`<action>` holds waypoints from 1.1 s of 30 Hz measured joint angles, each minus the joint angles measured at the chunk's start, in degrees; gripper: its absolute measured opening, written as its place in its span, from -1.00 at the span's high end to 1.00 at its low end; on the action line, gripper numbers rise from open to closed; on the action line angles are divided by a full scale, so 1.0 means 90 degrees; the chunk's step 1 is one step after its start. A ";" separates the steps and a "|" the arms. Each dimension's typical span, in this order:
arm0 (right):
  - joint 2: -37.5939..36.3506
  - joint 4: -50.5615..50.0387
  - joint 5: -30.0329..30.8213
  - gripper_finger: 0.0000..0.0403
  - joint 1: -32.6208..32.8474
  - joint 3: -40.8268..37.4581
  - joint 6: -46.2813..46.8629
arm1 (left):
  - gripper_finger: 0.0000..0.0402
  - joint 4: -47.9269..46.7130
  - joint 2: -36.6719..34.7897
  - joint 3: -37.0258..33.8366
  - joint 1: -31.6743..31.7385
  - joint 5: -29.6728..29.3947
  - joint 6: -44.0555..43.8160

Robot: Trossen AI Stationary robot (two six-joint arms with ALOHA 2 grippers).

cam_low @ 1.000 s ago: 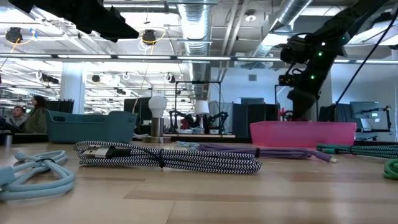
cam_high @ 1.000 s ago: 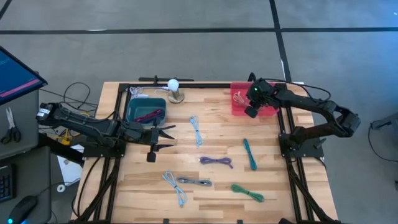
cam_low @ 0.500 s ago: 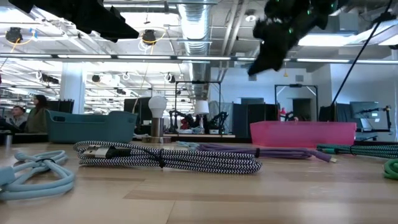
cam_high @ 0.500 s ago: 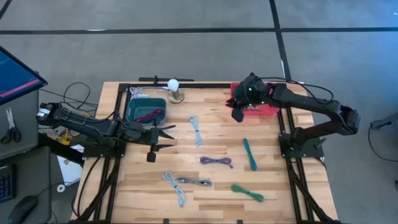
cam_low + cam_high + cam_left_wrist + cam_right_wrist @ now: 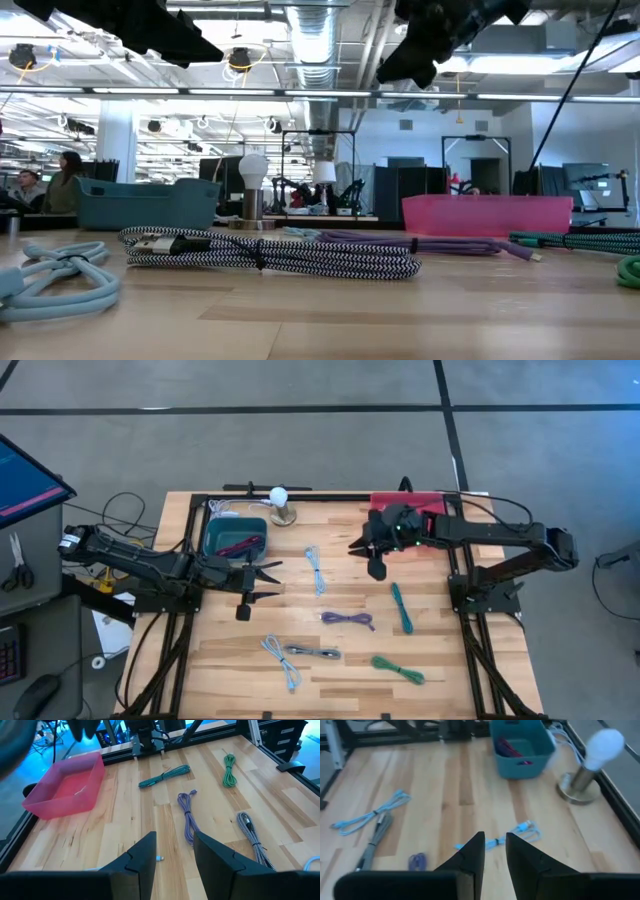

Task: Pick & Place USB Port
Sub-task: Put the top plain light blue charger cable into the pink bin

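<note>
Right claw [image 5: 374, 557] hangs in the air above the wooden tabletop [image 5: 340, 660], fingers [image 5: 470, 855] slightly apart with nothing between them. The pink rectangular plastic bin [image 5: 425, 510] sits just behind it, toward its own arm's side. A light blue coiled USB cable [image 5: 316, 568] lies on the wood a little ahead of it, toward the left arm. A teal green bundled cable [image 5: 401, 606] lies near it, on the front side. A purple bundled cable [image 5: 348, 619] lies further out, well apart.

Left claw [image 5: 262, 580] waits high over the tabletop, fingers [image 5: 142, 857] apart and empty. The teal rectangular plastic bin [image 5: 235, 537] with red cable inside sits just beside it on the far side. The white bulb lamp on a metal base [image 5: 281, 505] stands past that bin.

A black-and-white braided cable [image 5: 270, 255] lies near the front edge, well apart from both claws.
</note>
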 joint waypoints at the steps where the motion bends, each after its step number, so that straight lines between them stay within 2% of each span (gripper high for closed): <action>1: 0.0000 0.0045 0.0000 0.65 0.0060 0.0000 0.0000 | 0.35 0.0002 0.0001 0.0000 0.0000 0.0000 0.0000; 9: 0.0000 -0.0118 0.0040 0.65 0.0432 0.0000 0.0500 | 0.35 0.0002 0.0000 0.0000 0.0000 0.0002 0.0000; 21: 0.0000 -0.0184 0.0034 0.65 0.0528 0.0000 0.0504 | 0.35 0.0002 0.0000 0.0000 0.0000 0.0000 0.0000; 26: 0.0000 -0.0196 -0.0331 0.65 0.0523 0.0000 0.0640 | 0.35 0.0002 0.0000 0.0000 0.0000 0.0002 0.0000; 33: 0.0000 -0.0163 -0.0420 0.65 0.0528 0.0000 0.0646 | 0.35 0.0002 0.0000 0.0000 0.0000 0.0000 0.0000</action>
